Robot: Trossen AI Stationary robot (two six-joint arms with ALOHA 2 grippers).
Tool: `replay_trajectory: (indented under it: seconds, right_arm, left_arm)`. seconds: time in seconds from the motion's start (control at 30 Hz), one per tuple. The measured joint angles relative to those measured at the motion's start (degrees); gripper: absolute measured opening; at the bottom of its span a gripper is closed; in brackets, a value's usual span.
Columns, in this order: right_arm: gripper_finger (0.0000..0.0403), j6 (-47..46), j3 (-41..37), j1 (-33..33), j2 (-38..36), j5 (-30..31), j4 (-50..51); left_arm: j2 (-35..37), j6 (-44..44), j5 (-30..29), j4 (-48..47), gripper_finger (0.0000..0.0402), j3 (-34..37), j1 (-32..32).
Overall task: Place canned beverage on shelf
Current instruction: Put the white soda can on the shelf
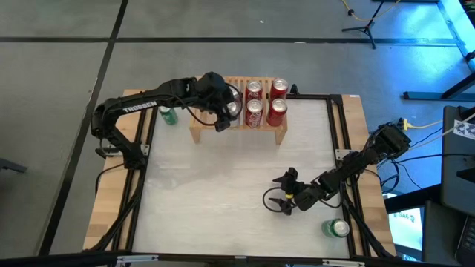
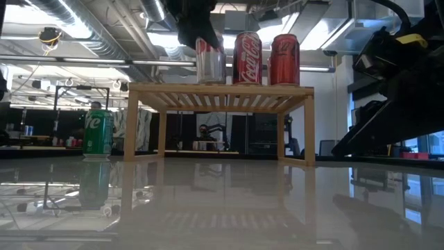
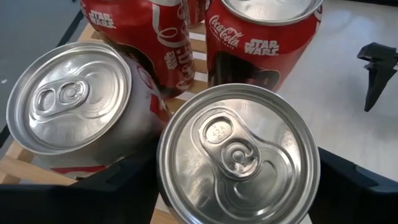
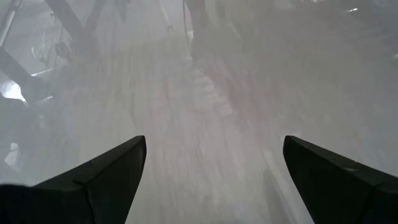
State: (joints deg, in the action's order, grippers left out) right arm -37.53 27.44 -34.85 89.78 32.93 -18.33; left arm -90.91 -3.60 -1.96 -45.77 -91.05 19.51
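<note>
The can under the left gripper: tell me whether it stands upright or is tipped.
Upright. The can stands on the shelf beside the red cans; the left gripper flanks it, its round lid facing the wrist camera.

Red cans (image 1: 277, 111); green can (image 2: 98, 132); light-wood shelf (image 2: 220, 95).

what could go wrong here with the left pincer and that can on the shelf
1. The left pincer straddles a silver-topped can packed tight against its neighbour can; pulling away crookedly could tip either.
2. The red cans stand just beside it on the shelf, so a sideways drift might knock them over.
</note>
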Motion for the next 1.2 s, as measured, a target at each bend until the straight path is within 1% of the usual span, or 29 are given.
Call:
replay_trajectory:
  seconds: [0.27, 0.73, 1.03, 1.2]
  right_arm:
    - [0.0374, 0.02, 0.00, 0.00, 0.00, -0.02, 0.00]
    - [0.0374, -0.09, 0.00, 0.00, 0.00, -0.07, 0.00]
    - [0.0374, -0.11, 0.00, 0.00, 0.00, -0.09, 0.00]
    - [0.0374, -0.11, -0.02, 0.00, 0.00, -0.10, -0.01]
  left_arm:
    - [-0.02, -0.06, 0.00, 0.01, 0.0318, 0.06, -0.02]
    - [-0.09, -1.53, -0.02, 0.41, 0.0323, 0.13, -0.04]
    - [-0.09, -1.63, -0.12, 0.54, 0.0349, 0.13, -0.05]
    - [-0.09, -1.15, -0.07, 0.17, 0.0353, -0.37, -0.04]
